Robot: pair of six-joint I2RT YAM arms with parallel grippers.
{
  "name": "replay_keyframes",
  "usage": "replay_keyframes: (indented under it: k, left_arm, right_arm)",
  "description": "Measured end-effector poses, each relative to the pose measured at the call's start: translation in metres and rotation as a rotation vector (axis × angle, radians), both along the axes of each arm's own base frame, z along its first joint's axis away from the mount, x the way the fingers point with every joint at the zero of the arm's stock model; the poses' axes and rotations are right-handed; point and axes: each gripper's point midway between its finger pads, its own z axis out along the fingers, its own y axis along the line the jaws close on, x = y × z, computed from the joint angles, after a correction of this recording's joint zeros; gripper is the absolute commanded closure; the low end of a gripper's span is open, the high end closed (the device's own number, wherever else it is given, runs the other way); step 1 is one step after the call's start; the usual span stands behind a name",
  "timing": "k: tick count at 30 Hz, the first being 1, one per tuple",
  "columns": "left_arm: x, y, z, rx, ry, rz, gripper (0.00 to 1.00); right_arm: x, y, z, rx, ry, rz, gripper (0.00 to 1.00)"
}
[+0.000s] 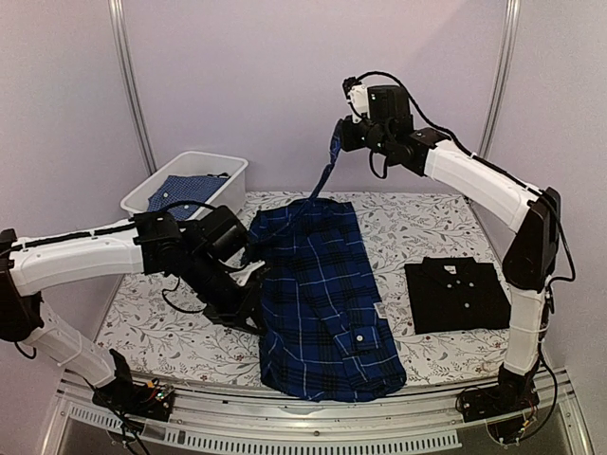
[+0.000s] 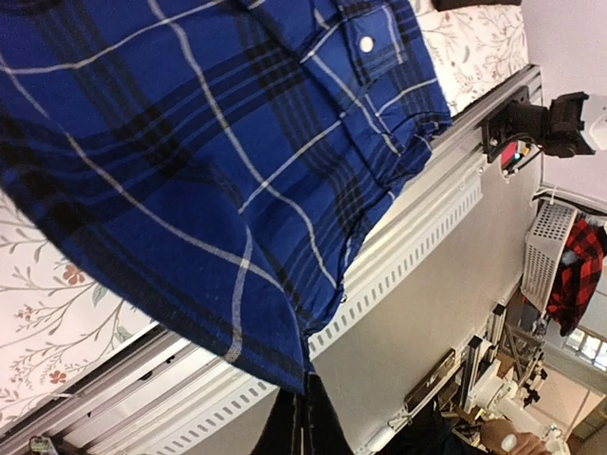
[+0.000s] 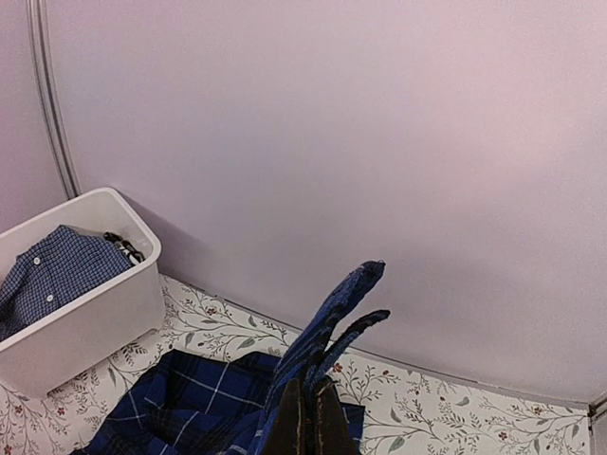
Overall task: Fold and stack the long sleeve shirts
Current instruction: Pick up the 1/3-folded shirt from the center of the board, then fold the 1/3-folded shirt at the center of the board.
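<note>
Fold of plaid shirt [image 1: 322, 294], both grippers clamped on cloth.

Pinching the shirt's left edge with the left gripper [image 1: 254, 254], jaws closed tight on the fabric, low over the flowered table [image 1: 427, 227]. Holding one sleeve [image 1: 324, 180] high above the table's far side with the right gripper [image 1: 340, 142], jaws likewise closed on it, the sleeve running straight down to the body of the shirt. Lying lengthwise down the middle of the table, hem reaching the near edge, a small white button showing near the front. Resting folded and flat to the right, well apart from the plaid: black shirt [image 1: 457, 294]. Sitting at the far left corner: white bin [image 1: 223, 171], holding a blue checked garment [image 1: 185, 194].
</note>
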Motion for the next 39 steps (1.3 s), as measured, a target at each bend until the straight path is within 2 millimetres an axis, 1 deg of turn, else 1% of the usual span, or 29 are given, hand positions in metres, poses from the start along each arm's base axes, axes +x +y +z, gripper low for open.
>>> replay_keyframes:
  k: [3,5,6,8,10,12,13,14,16,17,19,21,23,25,27,29,31,34,37,39]
  left_arm:
    - [0.004,-0.018,0.009,-0.025,-0.003,-0.083,0.95]
    - [0.005,-0.028,0.011,-0.041,0.005,-0.13,0.79]
    - [0.005,-0.033,0.01,-0.048,0.01,-0.149,0.77]
    - [0.006,-0.04,0.006,-0.054,0.019,-0.181,0.8]
    - [0.008,-0.046,0.002,-0.058,0.024,-0.2,0.87]
    - [0.011,-0.053,-0.001,-0.068,0.022,-0.212,0.89]
    - [0.013,-0.058,-0.003,-0.078,0.018,-0.221,0.88]
    - [0.014,-0.062,-0.004,-0.081,0.017,-0.224,0.82]
    - [0.019,-0.068,-0.008,-0.079,0.003,-0.224,0.78]
    - [0.021,-0.068,-0.011,-0.069,-0.006,-0.223,0.76]
    - [0.025,-0.064,-0.017,-0.028,-0.026,-0.2,0.63]
    - [0.027,-0.056,-0.022,0.008,-0.036,-0.165,0.53]
    - [0.022,-0.047,-0.027,0.037,-0.03,-0.147,0.46]
    - [0.009,-0.037,-0.031,0.071,-0.016,-0.143,0.41]
    - [-0.005,-0.034,-0.032,0.096,-0.006,-0.154,0.4]
    - [-0.018,-0.036,-0.033,0.109,0.001,-0.175,0.4]
    - [-0.025,-0.036,-0.037,0.132,0.007,-0.187,0.4]
    - [-0.027,-0.035,-0.047,0.191,0.012,-0.191,0.43]
    - [-0.023,-0.035,-0.057,0.253,0.008,-0.19,0.49]
    - [-0.021,-0.038,-0.063,0.291,-0.001,-0.2,0.55]
  right_arm:
    - [0.008,-0.015,0.006,-0.004,-0.017,-0.026,1.0]
    - [0.011,-0.024,0.01,-0.008,-0.027,-0.041,1.0]
    - [0.012,-0.028,0.01,-0.01,-0.029,-0.047,1.0]
    - [0.01,-0.036,0.01,-0.015,-0.026,-0.055,1.0]
    - [0.006,-0.041,0.009,-0.019,-0.022,-0.064,1.0]
    - [0.004,-0.045,0.005,-0.025,-0.015,-0.072,1.0]
    - [0.004,-0.047,0.002,-0.028,-0.01,-0.076,1.0]
    - [0.004,-0.049,-0.001,-0.031,-0.004,-0.078,1.0]
    - [0.003,-0.051,-0.01,-0.04,0.012,-0.081,1.0]
    - [0.003,-0.053,-0.015,-0.046,0.02,-0.084,1.0]
    - [0.004,-0.056,-0.023,-0.055,0.034,-0.09,1.0]
    - [0.006,-0.059,-0.027,-0.059,0.043,-0.095,1.0]
    - [0.006,-0.06,-0.029,-0.06,0.047,-0.097,1.0]
    - [0.005,-0.061,-0.029,-0.053,0.049,-0.097,1.0]
    - [0.004,-0.062,-0.027,-0.045,0.05,-0.096,1.0]
    - [0.003,-0.061,-0.026,-0.037,0.049,-0.093,1.0]
    - [0.003,-0.06,-0.026,-0.031,0.052,-0.088,1.0]
    - [0.002,-0.059,-0.027,-0.02,0.059,-0.083,1.0]
    - [0.0,-0.06,-0.029,-0.019,0.067,-0.08,1.0]
    - [-0.002,-0.06,-0.029,-0.015,0.069,-0.078,1.0]
